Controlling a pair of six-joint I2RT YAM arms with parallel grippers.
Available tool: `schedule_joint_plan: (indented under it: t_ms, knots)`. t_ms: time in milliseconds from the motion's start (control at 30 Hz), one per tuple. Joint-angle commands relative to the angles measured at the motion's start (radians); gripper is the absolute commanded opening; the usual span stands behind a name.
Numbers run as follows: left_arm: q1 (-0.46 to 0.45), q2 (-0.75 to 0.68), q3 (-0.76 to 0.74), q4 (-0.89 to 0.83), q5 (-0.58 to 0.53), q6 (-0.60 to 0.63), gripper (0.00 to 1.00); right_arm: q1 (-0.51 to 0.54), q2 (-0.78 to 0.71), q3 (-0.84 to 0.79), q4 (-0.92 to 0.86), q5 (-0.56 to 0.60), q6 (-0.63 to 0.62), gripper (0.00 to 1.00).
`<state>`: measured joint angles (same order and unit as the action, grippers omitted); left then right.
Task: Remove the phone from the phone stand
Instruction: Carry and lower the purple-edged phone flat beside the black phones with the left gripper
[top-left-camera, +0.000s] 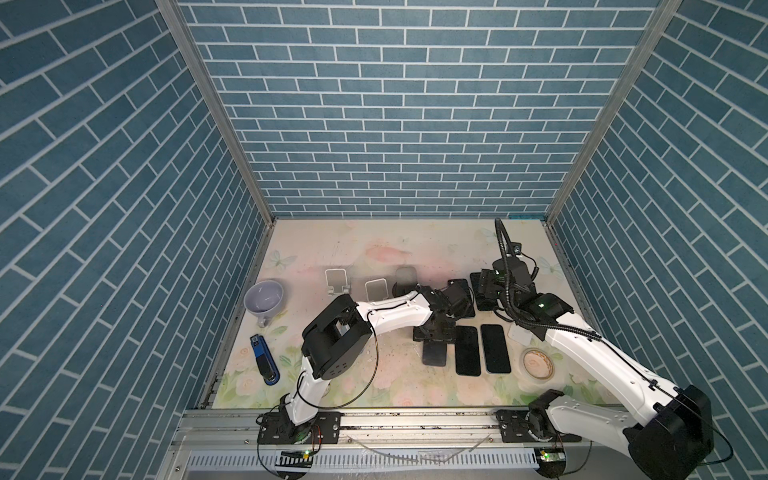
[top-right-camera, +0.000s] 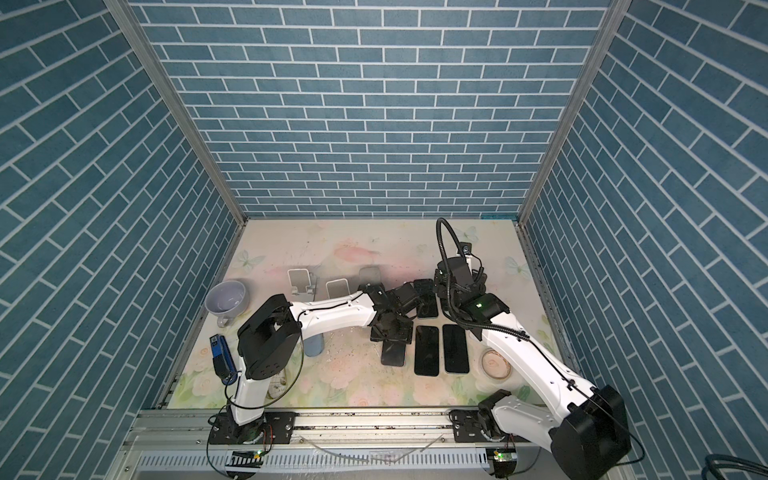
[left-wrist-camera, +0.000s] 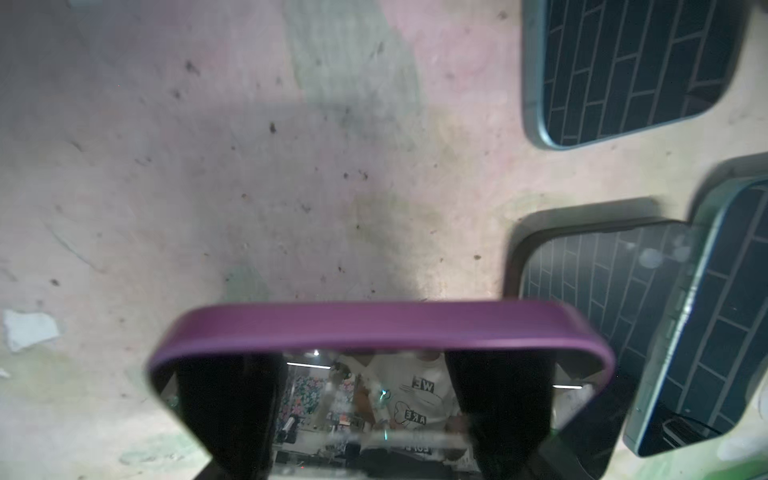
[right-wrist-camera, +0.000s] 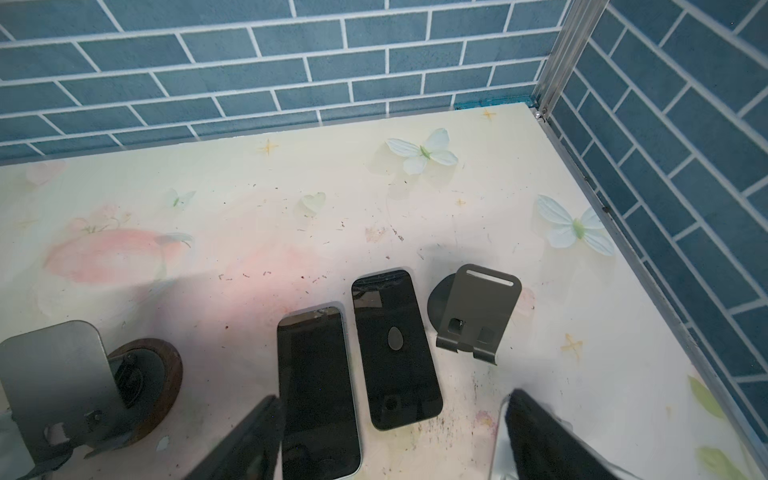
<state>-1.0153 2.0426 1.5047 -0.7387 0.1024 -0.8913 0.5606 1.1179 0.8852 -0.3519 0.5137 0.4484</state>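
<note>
Phones (top-left-camera: 467, 350): five, three near, two far
Phone stands (top-left-camera: 336, 280): four, two white, two grey
Mug (top-left-camera: 264, 297): one
Stapler (top-left-camera: 264, 359): one
Tape roll (top-left-camera: 526, 366): one

In a top view the cup (top-left-camera: 264, 297) sits left, the stapler (top-left-camera: 264, 353) below it. The phone (top-left-camera: 434, 354) lies left of two other phones (top-left-camera: 467, 350) (side by side), tape roll (top-left-camera: 538, 363) on their right.

Left hand (top-left-camera: 433, 329) covers the far end of the purple-cased phone (left-wrist-camera: 374, 326) in both top views, and up close that phone is blurred and runs off the frame. Do the dark fingers (left-wrist-camera: 226, 411) clamp it? Yes. Right hand (right-wrist-camera: 391, 399) shows finger ends only, the rest cut off. Grey stand (right-wrist-camera: 54, 386) clipped at the picture's edge; a blue-grey cylinder (top-right-camera: 312, 347) sits half under the left arm.
</note>
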Motion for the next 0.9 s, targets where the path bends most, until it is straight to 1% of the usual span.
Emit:
schedule_joint_plan:
  t_ms: [0,133,367,567,733,800,867]
  knots:
    - [-0.006,0.005,0.011,-0.046,0.016,-0.051,0.59,-0.004,-0.028,-0.035,-0.009,-0.001,0.017,0.85]
    - [-0.008,0.012,0.011,-0.079,0.014,-0.07,0.59,-0.005,-0.035,-0.047,-0.001,-0.003,0.015,0.84]
    - [-0.022,0.087,0.102,-0.186,0.027,-0.068,0.6,-0.004,-0.05,-0.064,0.001,-0.024,0.013,0.85]
    - [-0.027,0.129,0.139,-0.204,0.043,-0.082,0.61,-0.005,-0.1,-0.108,0.016,-0.038,0.015,0.84]
    - [-0.029,0.158,0.144,-0.206,0.069,-0.117,0.62,-0.005,-0.133,-0.123,0.018,-0.045,0.006,0.85]
    - [-0.032,0.166,0.142,-0.203,0.073,-0.128,0.63,-0.006,-0.142,-0.127,0.021,-0.049,0.0,0.85]
    - [-0.035,0.163,0.14,-0.193,0.067,-0.135,0.67,-0.006,-0.147,-0.13,0.021,-0.052,-0.004,0.85]
